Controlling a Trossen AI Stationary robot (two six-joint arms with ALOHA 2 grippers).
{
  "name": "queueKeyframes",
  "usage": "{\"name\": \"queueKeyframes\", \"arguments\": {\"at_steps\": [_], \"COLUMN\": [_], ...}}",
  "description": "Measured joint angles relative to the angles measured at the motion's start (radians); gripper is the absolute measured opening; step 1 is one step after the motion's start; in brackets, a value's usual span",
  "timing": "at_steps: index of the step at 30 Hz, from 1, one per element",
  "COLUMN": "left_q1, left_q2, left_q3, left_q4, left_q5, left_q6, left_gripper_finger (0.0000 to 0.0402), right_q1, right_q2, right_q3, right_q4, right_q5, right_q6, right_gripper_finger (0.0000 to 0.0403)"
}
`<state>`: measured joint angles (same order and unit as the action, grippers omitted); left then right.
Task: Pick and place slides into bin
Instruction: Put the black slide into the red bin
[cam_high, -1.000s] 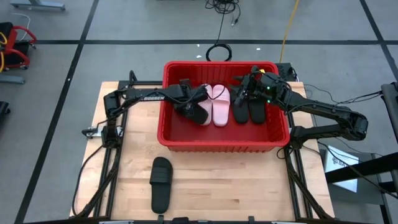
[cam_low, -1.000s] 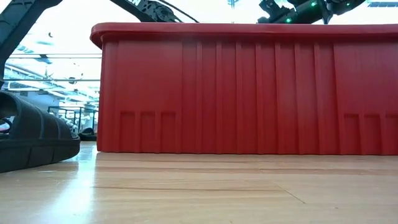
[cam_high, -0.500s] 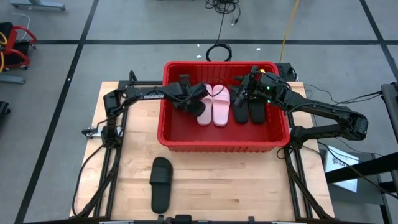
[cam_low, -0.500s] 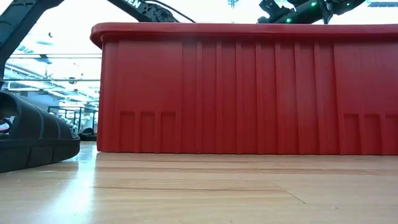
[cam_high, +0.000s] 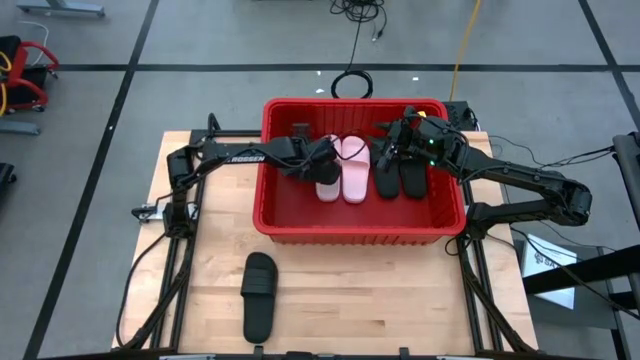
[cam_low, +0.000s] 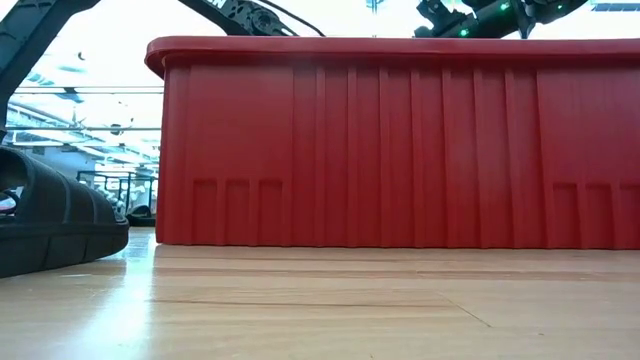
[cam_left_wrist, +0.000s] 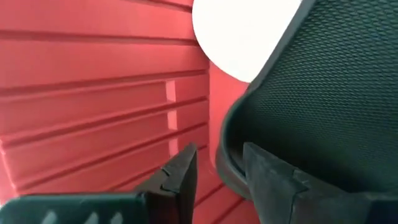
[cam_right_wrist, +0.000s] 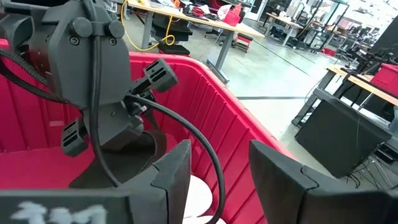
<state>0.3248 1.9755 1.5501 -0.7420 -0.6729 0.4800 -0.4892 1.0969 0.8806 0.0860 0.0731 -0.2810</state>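
While inside bin (cam_high: 275, 218), black slide (cam_left_wrist: 336, 112) between left tool (cam_left_wrist: 217, 177) fingers

Left arm stretched out sideways toward the middle, left claw (cam_high: 318, 163) tipped down, fingers (cam_left_wrist: 180, 177) partly parted. Right arm reaching in from the other side, right claw (cam_high: 392, 147) hanging, fingers (cam_right_wrist: 177, 171) spread apart.

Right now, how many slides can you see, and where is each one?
6 clearly: two pink slides and two black slides lie in the bin; one black slide lies on the table. Another black one is between the left gripper's fingers, in the bin.
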Motion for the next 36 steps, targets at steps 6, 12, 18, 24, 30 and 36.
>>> {"name": "queueKeyframes", "arguments": {"at_steps": [6, 12, 18, 24, 30, 36], "left_q1": [0.018, 0.041, 0.074, 0.060, 0.032, -0.004], "left_q2": [0.000, 0.000, 0.000, 0.000, 0.000, 0.001], "left_q3": [0.000, -0.001, -0.001, -0.001, -0.001, -0.001], "left_q4": [-0.028, -0.063, -0.102, -0.141, -0.150, -0.153], "left_q5": [0.152, 0.128, 0.222, 0.186, 0.155, 0.087], "left_q6": [-0.142, -0.194, -0.191, -0.185, -0.152, -0.060], "left_gripper_finger": [0.0133, 0.0133, 0.0127, 0.0040, 0.0010, 0.0006], "right_q1": [0.000, 0.000, 0.000, 0.000, 0.000, 0.000], "right_q2": [0.000, 0.000, 0.000, 0.000, 0.000, 0.000], "right_q3": [0.000, 0.000, 0.000, 0.000, 0.000, 0.000], "right_q4": [0.001, 0.000, 0.000, 0.004, 0.008, 0.008], "right_q5": [0.000, 0.000, 0.000, 0.000, 0.000, 0.000], "right_q6": [0.000, 0.000, 0.000, -0.007, -0.016, -0.016], "right_gripper_finger": [0.0150, 0.0150, 0.0150, 0.0150, 0.0150, 0.0150]}}
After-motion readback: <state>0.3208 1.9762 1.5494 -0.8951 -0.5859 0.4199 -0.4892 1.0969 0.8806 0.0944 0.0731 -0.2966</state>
